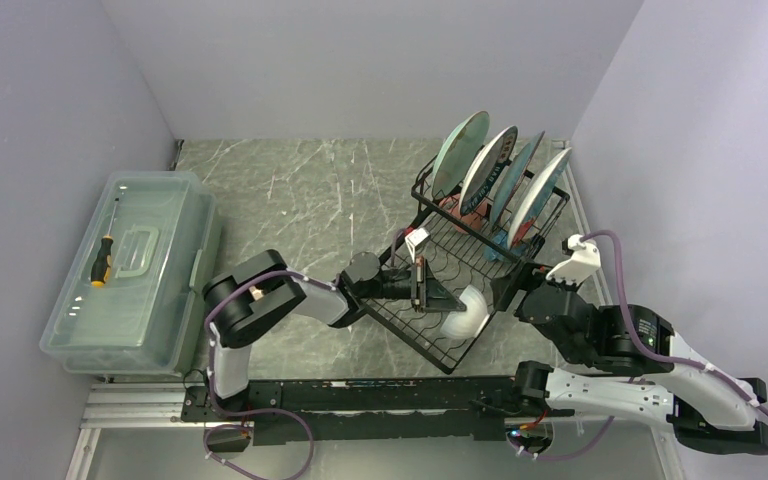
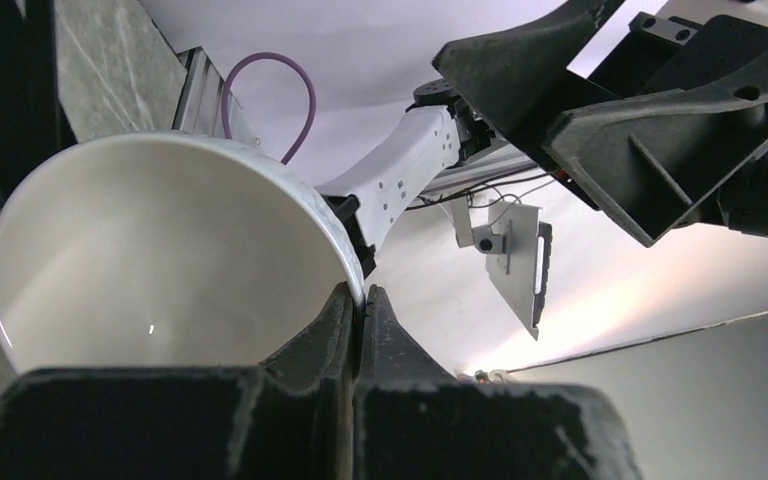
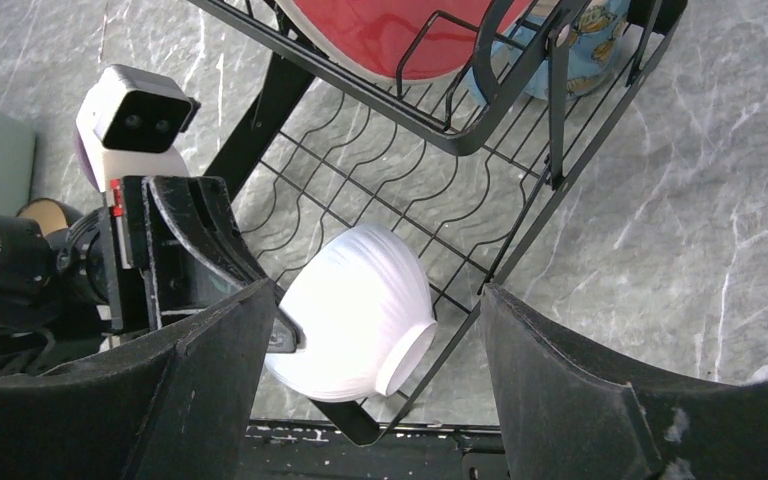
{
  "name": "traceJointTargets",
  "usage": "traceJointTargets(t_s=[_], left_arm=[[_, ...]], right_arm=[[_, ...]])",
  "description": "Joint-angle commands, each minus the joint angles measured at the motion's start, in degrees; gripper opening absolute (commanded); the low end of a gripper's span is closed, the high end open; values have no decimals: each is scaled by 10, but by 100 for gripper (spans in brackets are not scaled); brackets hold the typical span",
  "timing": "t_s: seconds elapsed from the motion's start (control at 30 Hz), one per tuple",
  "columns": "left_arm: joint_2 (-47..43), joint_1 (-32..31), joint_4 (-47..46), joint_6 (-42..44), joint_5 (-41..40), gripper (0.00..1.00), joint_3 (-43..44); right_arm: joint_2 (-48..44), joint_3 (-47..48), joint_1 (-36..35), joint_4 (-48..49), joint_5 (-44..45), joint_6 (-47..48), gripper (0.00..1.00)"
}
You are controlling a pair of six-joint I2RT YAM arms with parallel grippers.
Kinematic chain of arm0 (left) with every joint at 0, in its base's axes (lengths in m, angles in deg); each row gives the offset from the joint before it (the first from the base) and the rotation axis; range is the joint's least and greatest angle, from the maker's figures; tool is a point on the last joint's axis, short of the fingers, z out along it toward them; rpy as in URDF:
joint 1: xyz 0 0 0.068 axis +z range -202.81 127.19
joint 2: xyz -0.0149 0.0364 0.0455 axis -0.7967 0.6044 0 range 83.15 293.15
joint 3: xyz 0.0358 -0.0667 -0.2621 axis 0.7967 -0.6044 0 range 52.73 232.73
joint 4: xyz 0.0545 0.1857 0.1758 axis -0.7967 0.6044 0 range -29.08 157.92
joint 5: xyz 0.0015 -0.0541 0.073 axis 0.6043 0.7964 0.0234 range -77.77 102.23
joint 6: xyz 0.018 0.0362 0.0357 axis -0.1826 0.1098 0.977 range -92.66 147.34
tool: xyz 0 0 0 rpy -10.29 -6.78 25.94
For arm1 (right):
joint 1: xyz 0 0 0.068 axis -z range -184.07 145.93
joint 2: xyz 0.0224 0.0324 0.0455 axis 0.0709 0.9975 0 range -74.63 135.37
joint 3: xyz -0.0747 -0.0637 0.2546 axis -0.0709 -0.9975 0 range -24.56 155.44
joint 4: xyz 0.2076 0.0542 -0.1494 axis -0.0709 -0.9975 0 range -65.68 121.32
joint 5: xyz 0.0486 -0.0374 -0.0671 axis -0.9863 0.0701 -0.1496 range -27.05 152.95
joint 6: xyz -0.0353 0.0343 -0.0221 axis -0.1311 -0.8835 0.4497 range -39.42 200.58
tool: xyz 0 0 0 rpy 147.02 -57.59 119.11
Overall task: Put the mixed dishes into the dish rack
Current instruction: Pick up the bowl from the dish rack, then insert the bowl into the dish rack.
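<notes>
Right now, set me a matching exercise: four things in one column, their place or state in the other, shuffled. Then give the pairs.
Things
1. bowl
2. screwdriver
3. plates
4. right gripper

Place or state
A. standing on edge in the far slots of the rack
B. open, nothing gripped
C. at the clear box, far left
D. pinched at its rim by the shut left gripper

Pairs: 1-D, 2-C, 3-A, 4-B
</notes>
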Motion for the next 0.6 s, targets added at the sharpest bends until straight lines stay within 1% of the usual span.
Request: traceJointTargets(t_s=[0.0, 0.13, 0.57], left_arm=[[8, 5, -150, -49, -15, 0, -4], [17, 10, -168, -62, -24, 0, -18], [31, 10, -170, -75, -36, 0, -42]], right_arm=[[3, -6, 1, 19, 3, -3, 78], [5, -11, 1, 25, 0, -1, 78], [5, -19, 1, 34, 0, 2, 78]])
